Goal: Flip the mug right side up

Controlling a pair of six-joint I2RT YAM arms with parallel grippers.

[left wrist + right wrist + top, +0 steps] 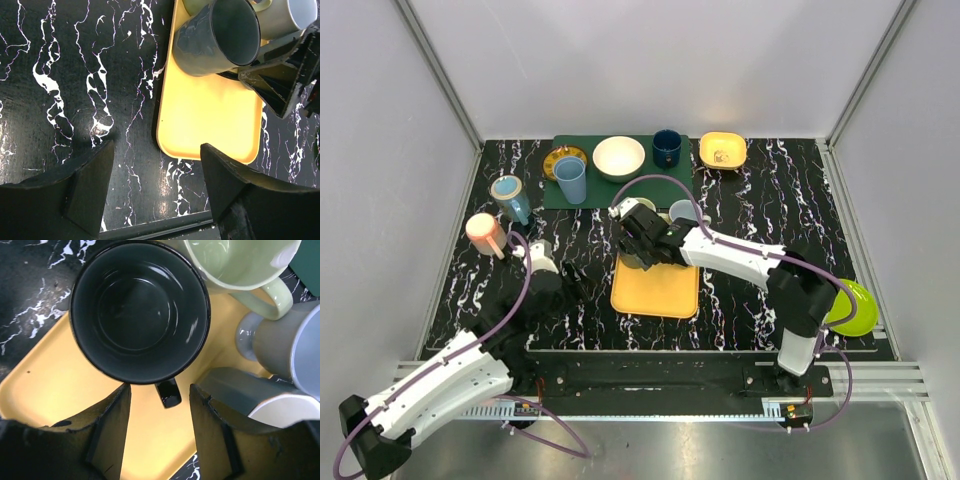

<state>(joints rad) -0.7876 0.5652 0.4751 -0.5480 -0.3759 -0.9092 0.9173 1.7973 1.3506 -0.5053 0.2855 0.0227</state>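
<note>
While the glossy black ceramic mug (140, 310) stands upright at the far end of the yellow plastic tray (50, 385), mouth and long axis face up by the right gripper (159, 402), jaws part-open astride its handle; left gripper (156, 150) wide, empty, near-left.

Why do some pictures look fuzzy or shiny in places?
Top external view: evenly lit, sharp. Left wrist view: the left gripper looms dark, nearly featureless; the yellow tray is crisp. Right wrist view: pale glints streak the black mug; the right gripper looks soft.
</note>
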